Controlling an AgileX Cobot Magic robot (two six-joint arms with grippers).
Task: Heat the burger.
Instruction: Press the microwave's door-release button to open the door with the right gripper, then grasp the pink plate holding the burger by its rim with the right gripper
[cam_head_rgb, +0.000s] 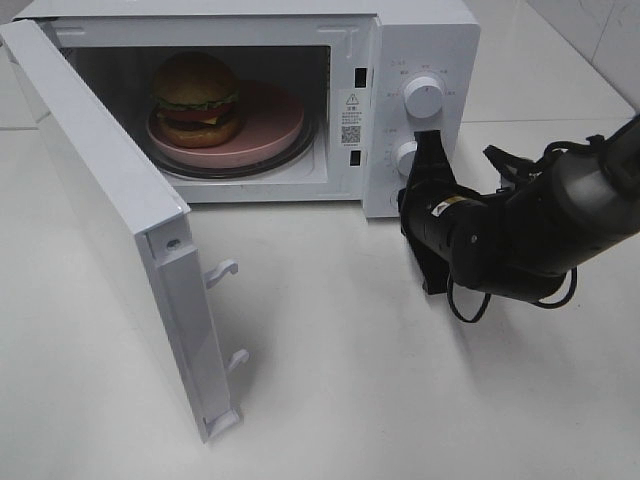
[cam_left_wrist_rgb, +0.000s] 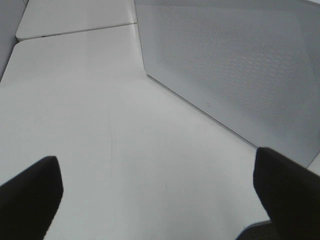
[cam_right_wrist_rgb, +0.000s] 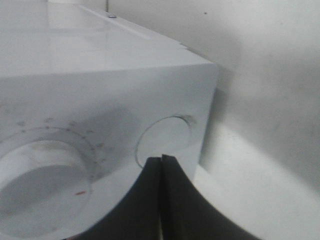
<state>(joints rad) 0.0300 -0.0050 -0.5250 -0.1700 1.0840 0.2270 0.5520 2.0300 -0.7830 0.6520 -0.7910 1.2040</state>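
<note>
The burger (cam_head_rgb: 196, 98) sits on a pink plate (cam_head_rgb: 270, 125) inside the white microwave (cam_head_rgb: 420, 40), whose door (cam_head_rgb: 110, 210) hangs wide open to the left. My right gripper (cam_head_rgb: 428, 136) is shut with nothing in it, its tips against the control panel at the round button below the knob. In the right wrist view the shut gripper (cam_right_wrist_rgb: 161, 160) points at a round button (cam_right_wrist_rgb: 165, 139), beside a larger dial (cam_right_wrist_rgb: 40, 185). My left gripper (cam_left_wrist_rgb: 160, 195) is open over bare table, near the door's meshed outer face (cam_left_wrist_rgb: 240, 65).
The door's two latch hooks (cam_head_rgb: 222, 270) stick out from its front edge. The white table (cam_head_rgb: 340, 380) spreads in front of the microwave. A tiled wall (cam_head_rgb: 600, 30) stands at the back right. My right arm (cam_head_rgb: 530, 230) lies low to the right of the microwave.
</note>
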